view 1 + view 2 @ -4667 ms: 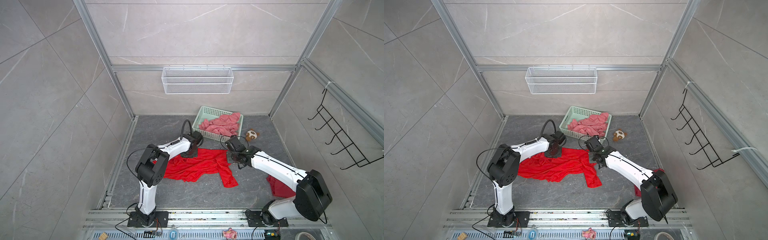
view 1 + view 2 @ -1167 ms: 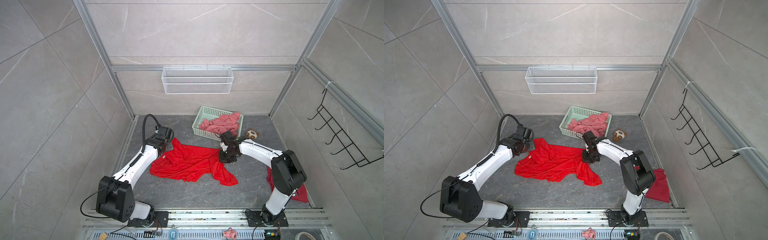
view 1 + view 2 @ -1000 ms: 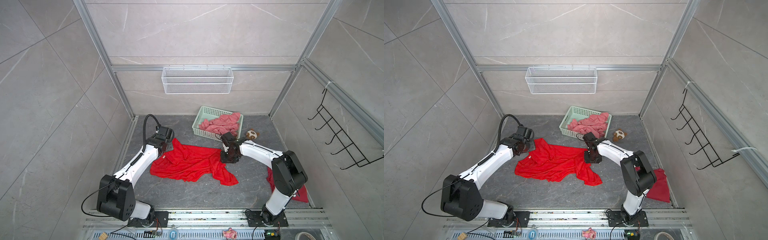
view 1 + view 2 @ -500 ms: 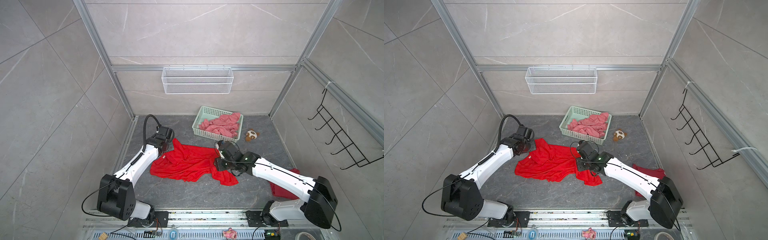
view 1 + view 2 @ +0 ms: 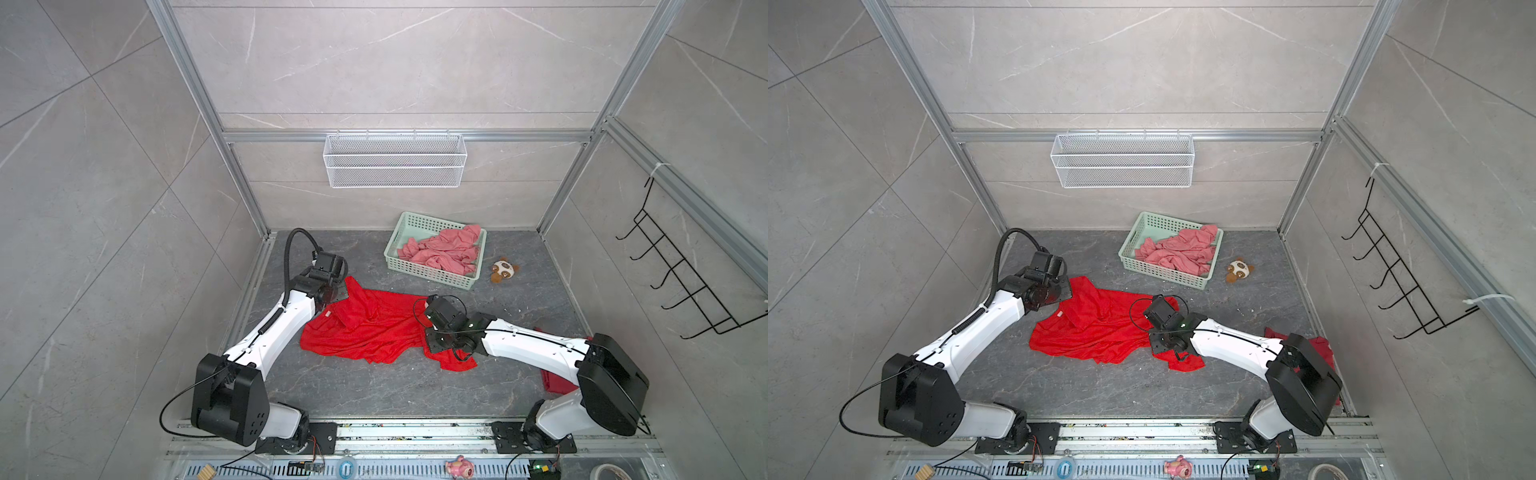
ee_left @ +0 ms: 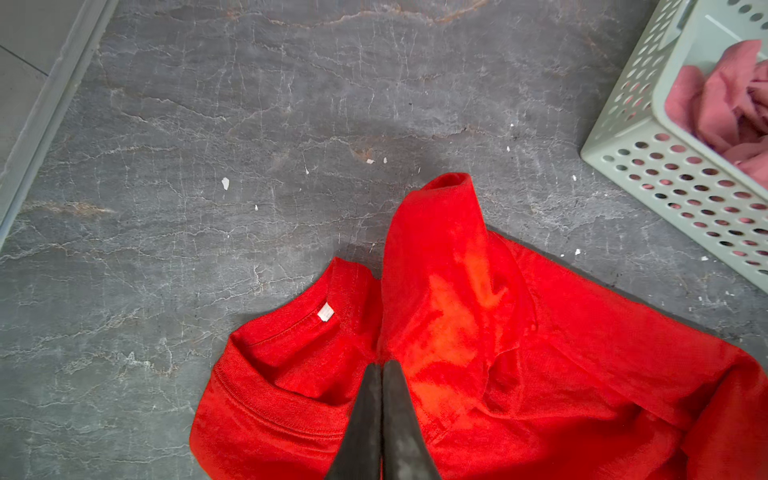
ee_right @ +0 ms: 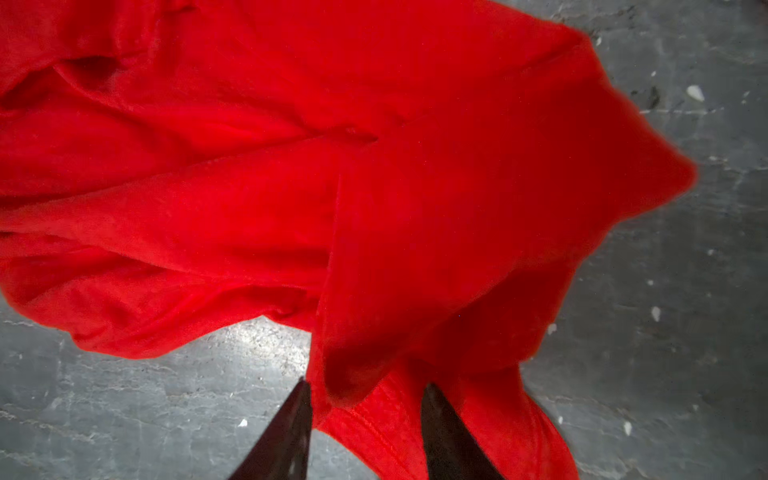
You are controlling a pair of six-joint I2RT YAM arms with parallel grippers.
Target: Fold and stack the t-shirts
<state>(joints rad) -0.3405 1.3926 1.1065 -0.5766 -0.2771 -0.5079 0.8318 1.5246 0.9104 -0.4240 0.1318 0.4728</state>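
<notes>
Grey stone-look floor (image 5: 374, 395) fills a booth of pale tiled walls, with a white wire shelf (image 5: 395, 160) mounted on the back wall and a black hook rack (image 5: 681, 286) on the right wall.

At mid-floor lies the bright red t-shirt (image 5: 374, 328), rumpled and spread unevenly between the two white arms. Behind it and to the right, near the back wall, stands a mint-green lattice basket (image 5: 432, 276) holding a heap of salmon-pink t-shirts (image 5: 444, 249). A darker crimson t-shirt (image 5: 557, 380) lies at the right edge of the floor, partly hidden by the right arm.

The left gripper (image 6: 381, 370) is shut and empty above the bright red t-shirt beside the collar — its two dark fingers meet with the cloth lying below them. The right gripper (image 7: 368, 399) sits at the shirt's right end with its fingers partway apart and a thick fold of red cloth between them; whether they pinch it I cannot tell.

A small brown-and-white plush toy (image 5: 503, 270) lies just right of the basket. A tiny white label (image 6: 326, 311) shows inside the red collar.
</notes>
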